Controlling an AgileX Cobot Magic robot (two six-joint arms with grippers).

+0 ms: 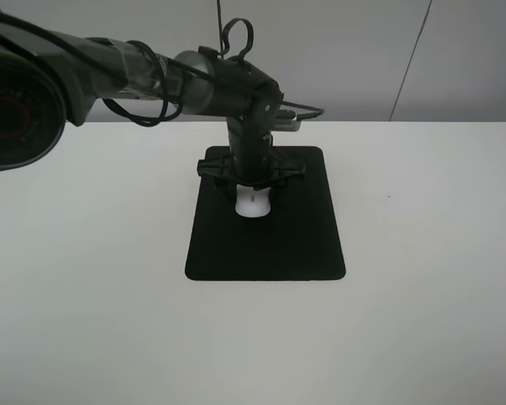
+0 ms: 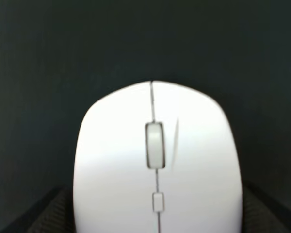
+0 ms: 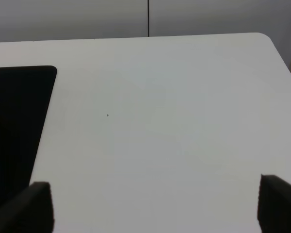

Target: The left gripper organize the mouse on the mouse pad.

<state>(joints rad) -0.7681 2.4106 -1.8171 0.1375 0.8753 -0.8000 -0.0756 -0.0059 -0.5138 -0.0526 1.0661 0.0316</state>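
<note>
A white table [image 1: 422, 253] fills most of the high view, matte and evenly lit, with a rounded far right corner. Behind it stands a pale grey wall [image 1: 337, 51] crossed by a thin dark seam [image 1: 413, 59]; the right wrist view shows a similar seam [image 3: 148, 17] running straight up from the table's far edge. One tiny dark speck [image 1: 389, 197] marks the tabletop to the right of the pad.

The pad [image 1: 266, 245] lies flat near the middle of the table, black, with rounded corners and its long sides running from near to far. The mouse [image 1: 253, 206] sits on the pad's far half, roughly centred between its sides, with black mat showing above it and to both sides in the left wrist view.

The left gripper [image 1: 253, 181] reaches in from the far left and points down over the mouse, covering its far end. A cable [image 1: 236, 38] loops above the arm. In the left wrist view the fingers [image 2: 53, 216] flank the mouse's sides right at its outline; I cannot tell whether they press on it or stand just clear.

The right gripper [image 3: 157, 206] hovers over bare table to the right of the pad, jaws spread wide with nothing between them.
</note>
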